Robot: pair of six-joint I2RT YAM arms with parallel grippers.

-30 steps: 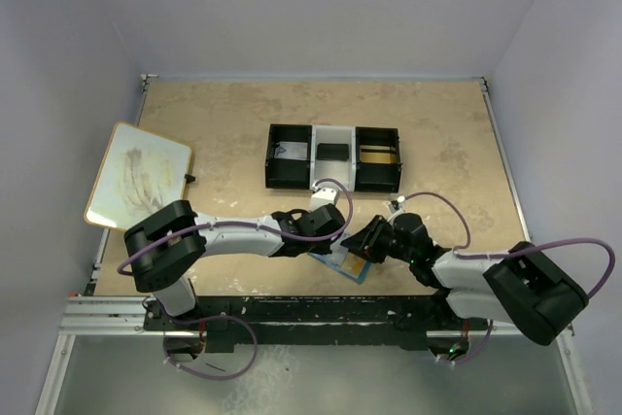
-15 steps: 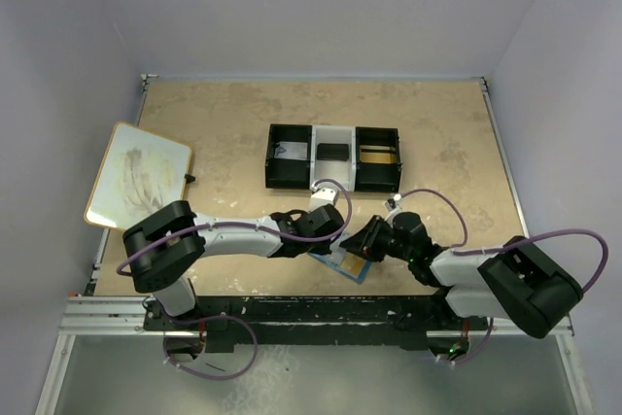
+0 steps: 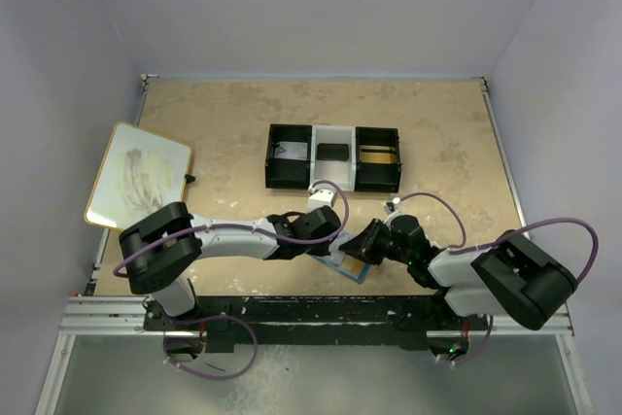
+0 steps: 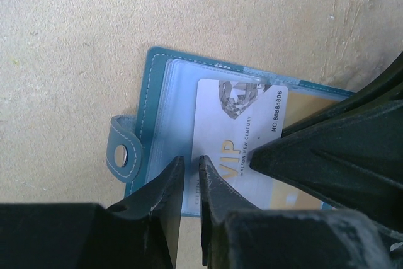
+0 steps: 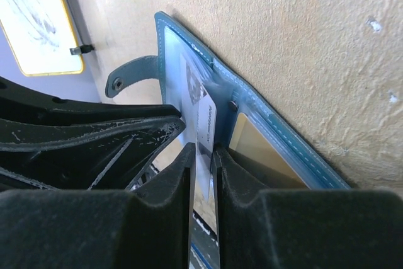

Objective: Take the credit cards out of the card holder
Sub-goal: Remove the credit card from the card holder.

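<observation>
The card holder (image 4: 162, 89), a blue bifold wallet, lies open on the table by the near edge (image 3: 348, 268), its snap tab (image 4: 122, 151) pointing left. A pale white credit card (image 4: 242, 127) printed "VIP" sticks out of a clear pocket. A gold credit card (image 5: 252, 146) sits in the other pocket. My left gripper (image 4: 189, 162) is shut with its tips down on the wallet's left page. My right gripper (image 5: 203, 152) comes in from the right and is still part open around the white card (image 5: 206, 114), which stands edge-on between its fingers.
A black-and-white compartment tray (image 3: 333, 157) stands mid-table behind the arms. A white board with a yellow rim (image 3: 136, 174) lies at the left edge. Both grippers (image 3: 340, 248) crowd together over the wallet, near the front rail.
My right gripper's jaws have narrowed onto the white card and its arm has edged slightly left. The left gripper and the wallet have stayed where they were.
</observation>
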